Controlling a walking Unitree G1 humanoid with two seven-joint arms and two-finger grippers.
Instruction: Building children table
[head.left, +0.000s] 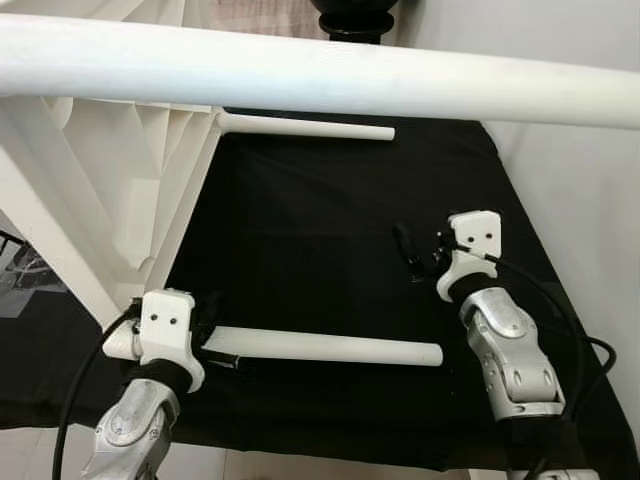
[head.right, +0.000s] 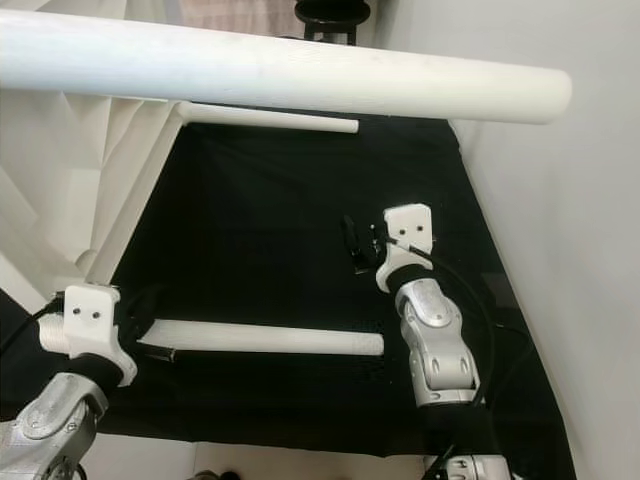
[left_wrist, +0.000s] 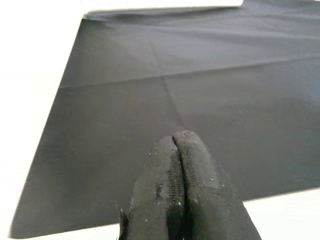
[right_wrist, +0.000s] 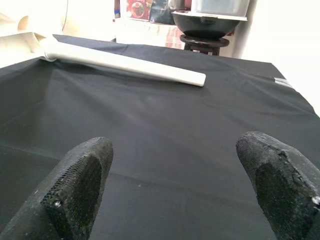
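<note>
A matt black cloth, faintly creased, covers the counter. The white table legs look smooth, with a painted satin finish. The arms are brushed silver metal, and the black fingers have rough, grainy rubber-like pads.

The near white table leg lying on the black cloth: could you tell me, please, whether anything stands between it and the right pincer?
Nothing visible does. The right pincer is open down on bare black cloth, and the near table leg lies beside it with only cloth between. The left pincer, fingers shut, is at the leg's other end.
</note>
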